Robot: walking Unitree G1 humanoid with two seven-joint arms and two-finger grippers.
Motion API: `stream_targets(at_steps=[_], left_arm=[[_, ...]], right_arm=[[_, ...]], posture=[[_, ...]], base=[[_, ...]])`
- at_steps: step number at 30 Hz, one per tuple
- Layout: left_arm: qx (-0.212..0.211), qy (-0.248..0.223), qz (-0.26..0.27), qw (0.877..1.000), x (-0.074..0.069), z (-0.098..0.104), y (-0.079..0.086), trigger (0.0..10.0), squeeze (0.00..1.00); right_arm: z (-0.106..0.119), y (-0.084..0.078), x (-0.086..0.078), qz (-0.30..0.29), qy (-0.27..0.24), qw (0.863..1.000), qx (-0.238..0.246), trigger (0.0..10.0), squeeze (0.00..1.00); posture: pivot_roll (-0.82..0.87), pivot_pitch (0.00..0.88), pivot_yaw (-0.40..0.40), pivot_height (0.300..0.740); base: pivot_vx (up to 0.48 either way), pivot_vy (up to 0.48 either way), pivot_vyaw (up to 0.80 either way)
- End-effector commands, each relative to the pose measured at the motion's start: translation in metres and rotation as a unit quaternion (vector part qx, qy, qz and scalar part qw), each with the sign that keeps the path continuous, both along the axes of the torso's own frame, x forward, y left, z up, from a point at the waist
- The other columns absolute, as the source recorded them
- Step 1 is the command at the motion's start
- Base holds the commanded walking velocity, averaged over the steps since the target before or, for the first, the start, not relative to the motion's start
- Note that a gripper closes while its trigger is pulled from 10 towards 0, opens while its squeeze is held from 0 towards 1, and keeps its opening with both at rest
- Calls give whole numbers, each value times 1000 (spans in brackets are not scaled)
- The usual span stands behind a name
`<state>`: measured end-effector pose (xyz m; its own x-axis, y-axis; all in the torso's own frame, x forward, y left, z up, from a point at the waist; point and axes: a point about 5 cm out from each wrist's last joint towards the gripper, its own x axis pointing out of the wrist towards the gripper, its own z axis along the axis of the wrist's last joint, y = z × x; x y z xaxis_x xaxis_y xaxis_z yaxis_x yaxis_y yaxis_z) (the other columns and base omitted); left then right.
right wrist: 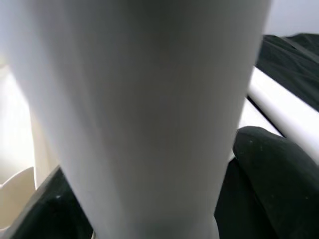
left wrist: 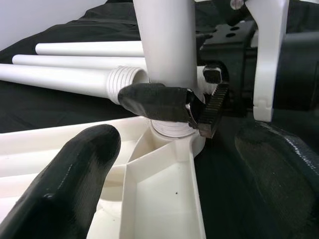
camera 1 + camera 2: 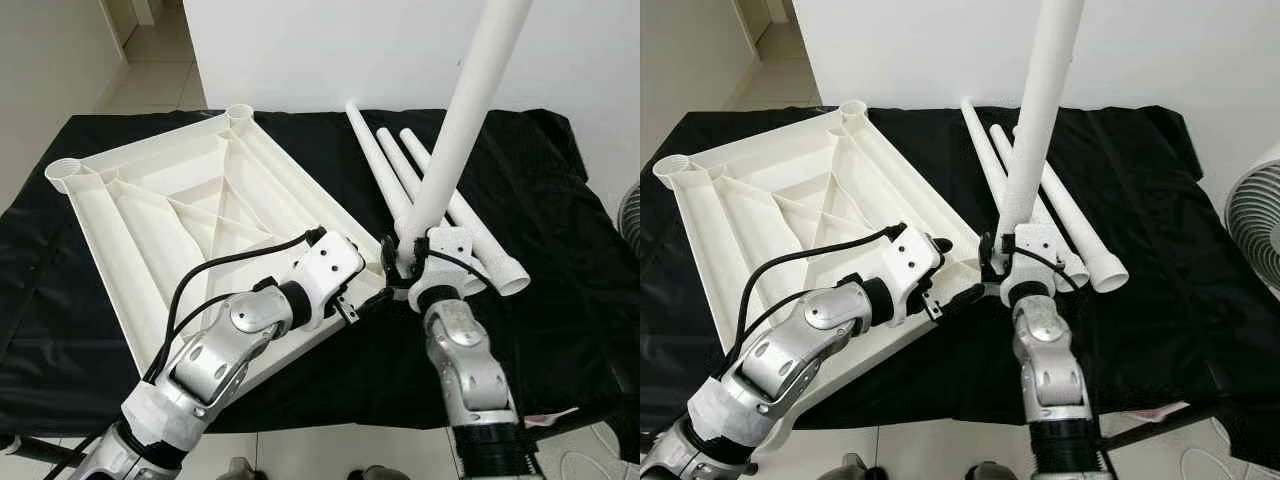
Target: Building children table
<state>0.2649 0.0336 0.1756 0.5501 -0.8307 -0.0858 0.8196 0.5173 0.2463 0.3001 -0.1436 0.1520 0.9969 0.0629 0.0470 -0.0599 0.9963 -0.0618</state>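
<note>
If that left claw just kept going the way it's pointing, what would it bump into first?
Most likely the right gripper's black finger, in front of the upright white leg it holds over the tabletop's corner socket. The left gripper points straight at it, though depth is hard to judge.

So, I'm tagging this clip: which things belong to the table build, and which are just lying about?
Job:
upturned tabletop
upright leg gripped by right gripper at the near corner socket
three spare legs
left gripper, beside the socket

Lying about:
black cloth
fan

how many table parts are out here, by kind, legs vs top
White table legs: 4, one upright leg held by the right gripper, three loose legs lying on the black cloth
White tabletop, upside down: 1
Total: 5
</note>
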Motion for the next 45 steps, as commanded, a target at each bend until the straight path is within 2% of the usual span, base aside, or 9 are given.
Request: stream_targets(at_steps=[1, 2, 3, 23, 25, 31, 40, 41, 45], left_arm=[[8, 7, -45, 999, -2, -1, -2, 10000, 0], [8, 7, -45, 999, -2, -1, -2, 10000, 0], [8, 6, -45, 999, -2, -1, -2, 10000, 0], [3, 9, -47, 999, -5, 0, -4, 10000, 0], [6, 11, -46, 999, -5, -1, -2, 10000, 0], [8, 13, -42, 999, -5, -2, 2, 10000, 0], [11, 14, -43, 999, -5, -2, 3, 10000, 0], [11, 14, -43, 999, -5, -3, 3, 10000, 0], [10, 14, -44, 999, -4, -2, 2, 10000, 0]], right_arm=[[-1, -1, 4, 20, 8, 1000, 2, 10000, 1000], [-1, -1, 4, 20, 8, 1000, 2, 10000, 1000], [2, -3, 7, 47, 4, 999, -3, 10000, 0], [11, -5, 24, 295, 5, 953, -70, 9412, 0], [7, -10, 26, 301, 16, 950, -78, 3725, 0], [2, -18, 29, 303, 31, 949, -81, 0, 0], [2, -20, 26, 302, 23, 951, -68, 0, 0], [2, -19, 25, 296, 20, 953, -64, 10000, 0], [2, -18, 23, 272, 14, 961, -52, 10000, 0]], posture=[[-155, 46, 32, 740], [-155, 46, 32, 740], [-155, 46, 32, 740], [-145, 57, 34, 740], [-145, 57, 34, 740], [-135, 61, 30, 740], [-138, 66, 32, 740], [-138, 66, 32, 740], [-145, 70, 34, 740]], base=[[0, 0, 0], [0, 0, 0], [0, 0, 0], [0, 0, 0], [0, 0, 0], [0, 0, 0], [0, 0, 0], [0, 0, 0], [0, 0, 0]])
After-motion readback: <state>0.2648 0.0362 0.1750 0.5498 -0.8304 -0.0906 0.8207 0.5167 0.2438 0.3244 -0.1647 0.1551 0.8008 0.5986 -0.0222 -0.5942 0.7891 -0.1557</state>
